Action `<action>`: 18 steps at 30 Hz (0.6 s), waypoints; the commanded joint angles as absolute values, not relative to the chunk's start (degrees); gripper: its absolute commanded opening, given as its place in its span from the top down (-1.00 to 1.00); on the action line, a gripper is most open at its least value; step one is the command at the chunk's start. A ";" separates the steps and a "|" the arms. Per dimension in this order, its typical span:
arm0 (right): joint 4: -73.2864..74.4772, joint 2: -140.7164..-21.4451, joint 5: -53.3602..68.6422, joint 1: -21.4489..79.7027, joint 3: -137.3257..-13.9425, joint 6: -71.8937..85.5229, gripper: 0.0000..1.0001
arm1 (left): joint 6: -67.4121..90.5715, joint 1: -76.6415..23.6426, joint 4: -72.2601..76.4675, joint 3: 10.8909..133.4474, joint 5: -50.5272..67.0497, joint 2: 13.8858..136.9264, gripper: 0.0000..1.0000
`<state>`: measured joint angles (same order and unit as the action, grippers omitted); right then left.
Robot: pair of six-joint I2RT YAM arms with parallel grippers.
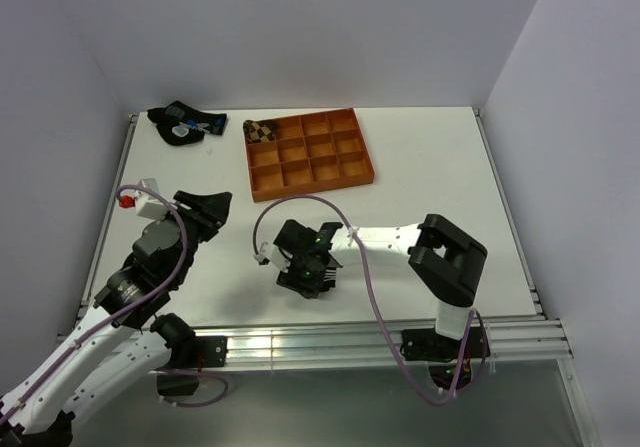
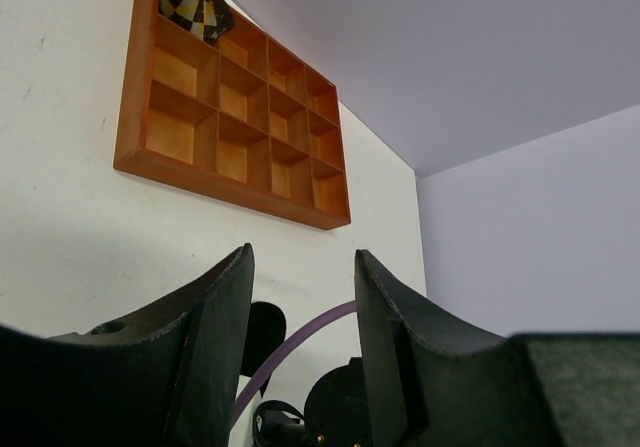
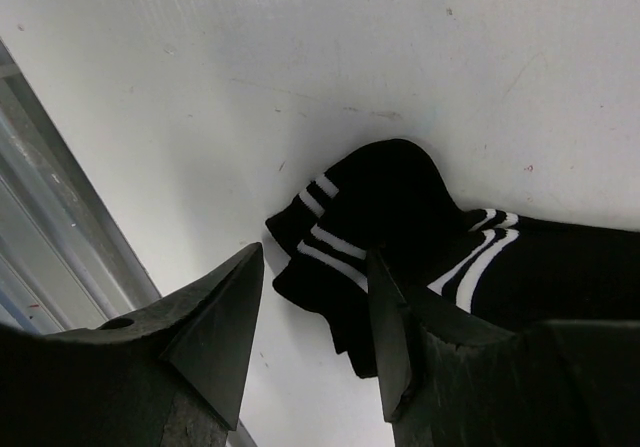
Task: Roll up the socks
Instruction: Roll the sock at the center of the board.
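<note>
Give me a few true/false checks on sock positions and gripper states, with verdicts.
1. The brown-and-black argyle sock sits in a corner compartment of the orange compartmented tray. True.
2. The short black ankle sock with white stripes lies inside the tray. False: it lies on the white table, under the right gripper.
3. The left gripper is shut on a sock. False: it is open, with nothing between its fingers.
4. The dark sock bundle with blue and white marks lies outside the tray, near the table's far left corner. True.
</note>
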<state>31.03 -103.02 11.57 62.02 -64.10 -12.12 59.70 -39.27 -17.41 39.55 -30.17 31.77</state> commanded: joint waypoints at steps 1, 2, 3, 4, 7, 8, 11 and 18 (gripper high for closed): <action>30.85 -105.47 10.37 62.23 -64.51 -13.80 -0.07 | 59.94 -39.55 -15.73 39.38 -29.71 31.82 0.00; 30.85 -106.08 10.46 62.23 -64.95 -13.80 -0.08 | 59.85 -39.46 -15.56 39.46 -29.62 31.82 0.00; 31.46 -106.61 10.89 62.31 -65.30 -13.89 -0.08 | 59.77 -39.55 -15.38 39.46 -29.71 31.90 0.00; 31.64 -106.87 11.07 62.31 -65.56 -13.97 -0.07 | 59.68 -39.46 -15.29 39.55 -29.53 32.08 0.00; 31.73 -108.28 10.90 62.31 -66.27 -14.41 0.03 | 59.41 -39.46 -14.85 39.99 -29.53 32.87 0.01; 31.55 -108.98 10.72 62.23 -66.18 -14.59 0.08 | 59.24 -39.55 -14.68 39.99 -29.53 33.05 0.01; 32.25 -109.95 11.86 62.14 -66.79 -15.38 0.31 | 59.24 -39.55 -13.89 39.55 -29.36 33.40 0.01; 36.29 -108.81 26.87 55.91 -68.64 -19.15 0.56 | 58.80 -39.55 -11.43 38.67 -29.36 33.66 0.10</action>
